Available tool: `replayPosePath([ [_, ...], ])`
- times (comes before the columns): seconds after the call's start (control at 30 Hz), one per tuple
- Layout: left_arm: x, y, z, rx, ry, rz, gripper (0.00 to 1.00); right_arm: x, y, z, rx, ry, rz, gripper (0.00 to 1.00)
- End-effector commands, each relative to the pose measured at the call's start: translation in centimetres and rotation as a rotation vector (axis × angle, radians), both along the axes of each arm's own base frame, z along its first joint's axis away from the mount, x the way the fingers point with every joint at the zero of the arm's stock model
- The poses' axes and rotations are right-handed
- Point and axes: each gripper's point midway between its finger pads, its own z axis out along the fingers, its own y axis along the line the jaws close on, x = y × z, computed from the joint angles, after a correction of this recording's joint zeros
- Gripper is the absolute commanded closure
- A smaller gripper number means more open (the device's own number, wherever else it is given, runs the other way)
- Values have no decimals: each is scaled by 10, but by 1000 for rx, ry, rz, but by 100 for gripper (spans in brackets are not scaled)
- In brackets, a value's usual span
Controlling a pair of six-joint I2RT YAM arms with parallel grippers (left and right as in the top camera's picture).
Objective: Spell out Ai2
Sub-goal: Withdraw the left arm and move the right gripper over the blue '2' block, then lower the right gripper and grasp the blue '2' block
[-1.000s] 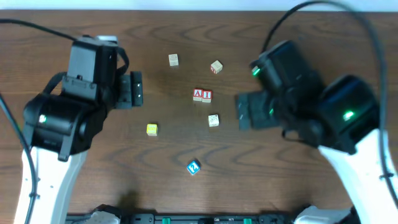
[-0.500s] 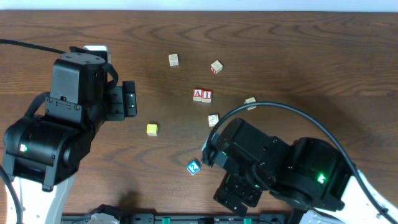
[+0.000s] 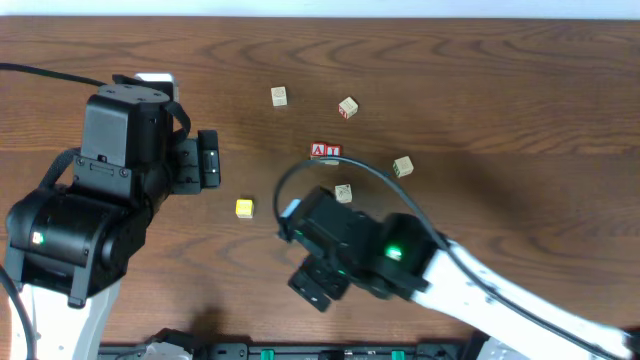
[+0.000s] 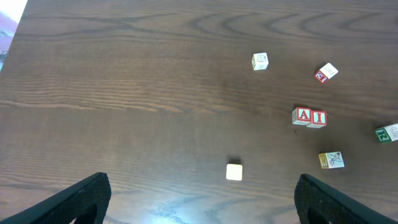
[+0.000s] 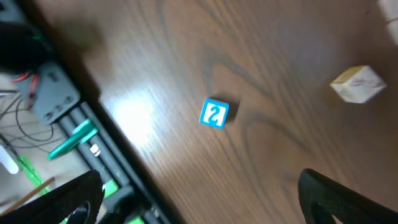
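The red A block (image 4: 303,116) and red I block (image 4: 318,118) stand side by side at the table's middle; the overhead view (image 3: 325,151) shows them too. The blue 2 block (image 5: 214,114) lies alone near the front edge, ahead of my right gripper (image 5: 205,199), which is open and empty. In the overhead view the right arm hides the 2 block, and the right gripper (image 3: 315,288) is at front centre. My left gripper (image 4: 202,202) is open and empty, and it sits at the left in the overhead view (image 3: 208,160).
Loose blocks lie around: a yellow one (image 3: 245,208), cream ones at the back (image 3: 279,96) (image 3: 348,107), one at the right (image 3: 403,166) and one below the A and I (image 3: 343,193). The front rail with cables (image 5: 59,99) borders the table edge.
My right arm has swung from the right side down to front centre and now covers the blue 2 block in the overhead view. The left arm shifted slightly left, then held still.
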Motion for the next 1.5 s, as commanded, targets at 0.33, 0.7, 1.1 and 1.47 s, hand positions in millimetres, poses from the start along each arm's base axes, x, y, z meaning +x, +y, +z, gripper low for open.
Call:
replayPosePath([
  [0.33, 1, 0, -8, 6, 35, 0, 5, 6, 18, -101, -164, 109, -12, 1],
  [0.7, 0, 0, -13, 11, 52, 0, 5, 1, 5, -136, -161, 126, -57, 5],
  [1.1, 1, 0, -14, 12, 55, 0, 5, 14, -3, -149, -136, 121, -140, 27],
  [1.47, 2, -1, -16, 14, 60, 0, 5, 13, 5, -148, -93, 146, -157, 31],
])
